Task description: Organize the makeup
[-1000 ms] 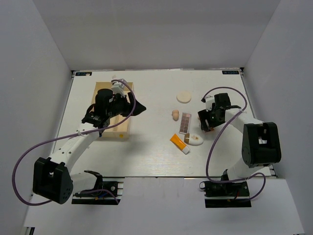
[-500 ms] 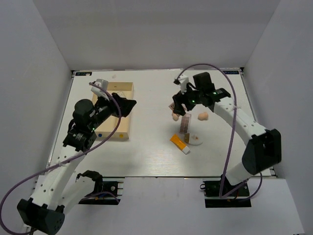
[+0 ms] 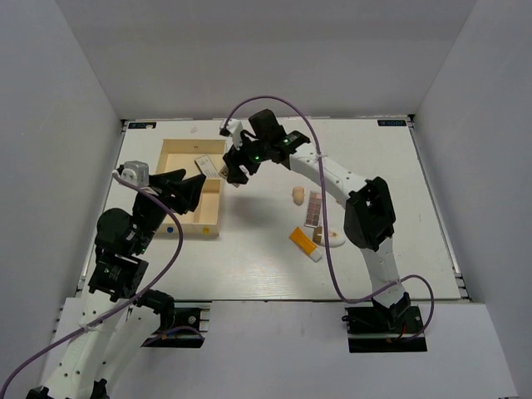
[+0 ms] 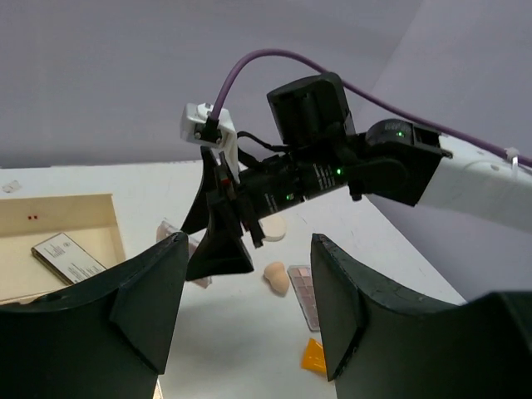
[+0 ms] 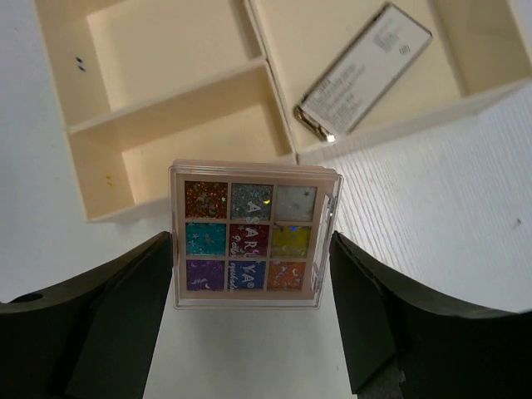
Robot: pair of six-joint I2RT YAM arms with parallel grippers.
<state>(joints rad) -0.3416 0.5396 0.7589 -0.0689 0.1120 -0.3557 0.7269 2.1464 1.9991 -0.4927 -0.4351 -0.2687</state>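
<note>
My right gripper (image 3: pixel 233 172) is shut on a square nine-colour eyeshadow palette (image 5: pixel 253 235) and holds it above the table, just off the right edge of the wooden box (image 3: pixel 179 218). A flat white-labelled palette (image 5: pixel 362 71) lies in the box's far compartment. My left gripper (image 3: pixel 179 194) is open and empty, raised over the box's near part. A beige sponge (image 3: pixel 297 195), a long pink palette (image 3: pixel 313 208), an orange tube (image 3: pixel 304 243) and a white oval item (image 3: pixel 334 239) lie on the table to the right. The round white disc is mostly hidden by my right arm.
The box (image 5: pixel 179 100) has several compartments; the two near the held palette hold nothing. My right arm (image 3: pixel 332 176) stretches across the middle of the table from the right. White walls enclose the table on three sides.
My right arm swung left from the loose items to the box's edge, carrying the square palette. My left arm rose over the box and shifted slightly left.
</note>
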